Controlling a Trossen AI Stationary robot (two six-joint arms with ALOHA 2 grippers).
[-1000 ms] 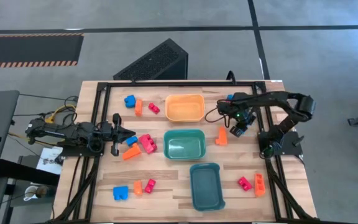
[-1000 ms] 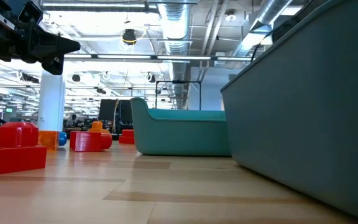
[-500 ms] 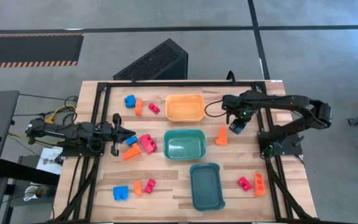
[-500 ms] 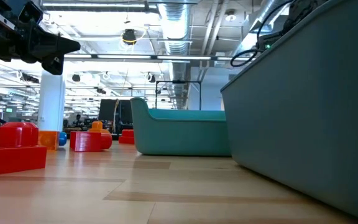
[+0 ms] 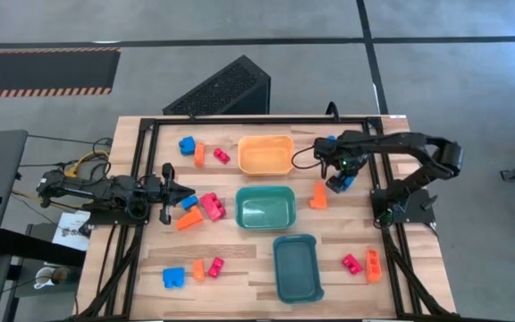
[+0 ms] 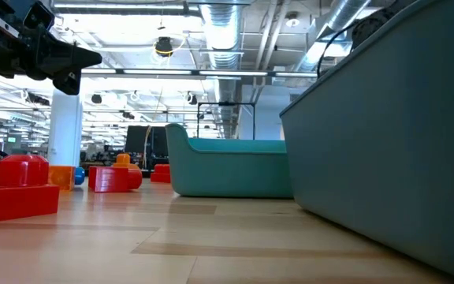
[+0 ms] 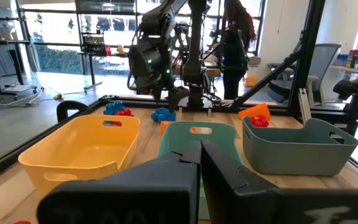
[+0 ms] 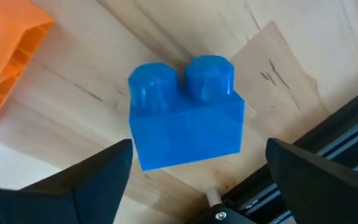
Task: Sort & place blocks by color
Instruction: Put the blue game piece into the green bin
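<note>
A blue block (image 8: 185,118) with two studs lies on the wood near the table's right side, also seen as the blue block (image 5: 344,182) from above. My right gripper (image 8: 197,180) hangs over it, pointing steeply down, open, one finger on either side and clear of it. An orange wedge block (image 5: 318,194) lies just left of it. My left gripper (image 5: 189,194) waits shut and level at the table's left, next to a blue block (image 5: 189,204), a pink block (image 5: 212,207) and an orange block (image 5: 189,220).
An orange tray (image 5: 266,167), a green tray (image 5: 265,224) and a teal tray (image 5: 295,295) run down the table's middle. More blocks lie at the far left (image 5: 198,152), near left (image 5: 193,272) and near right (image 5: 363,264). A black frame rail (image 8: 328,143) runs close by the blue block.
My right arm stretched out with its elbow toward the table's right edge, then drew back again. Its gripper has stayed over the blue block beside the orange wedge.
</note>
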